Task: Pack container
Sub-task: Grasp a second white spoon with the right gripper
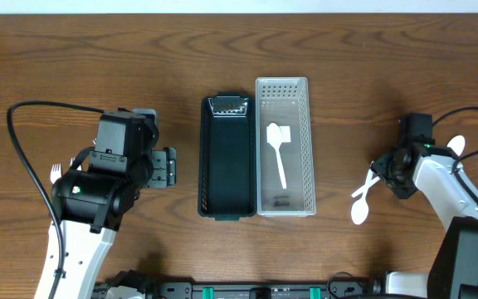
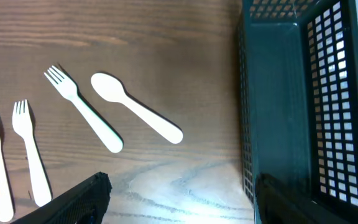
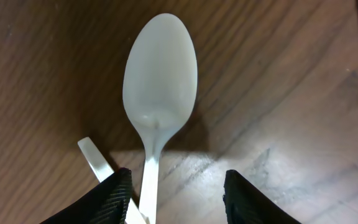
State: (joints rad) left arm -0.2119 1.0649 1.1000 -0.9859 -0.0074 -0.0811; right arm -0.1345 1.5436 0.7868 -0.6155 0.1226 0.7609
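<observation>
Wooden desk (image 1: 347,50) carries a black container (image 1: 207,166) and a white container (image 1: 309,149) side by side at centre, the left claw (image 2: 179,186) spread and empty near the black one, the right claw (image 3: 178,177) spread astride a white spoon (image 3: 160,74).

Two baskets (image 1: 226,166), three forks (image 2: 79,109), five spoons (image 3: 160,68)

The left arm (image 1: 81,241) has a white link, boxy black housings, a small green light and a looping black cable (image 1: 19,149). The right arm (image 1: 442,187) has a white link, black joints and a green light. The fingers (image 3: 107,199) are black and ribbed.
</observation>
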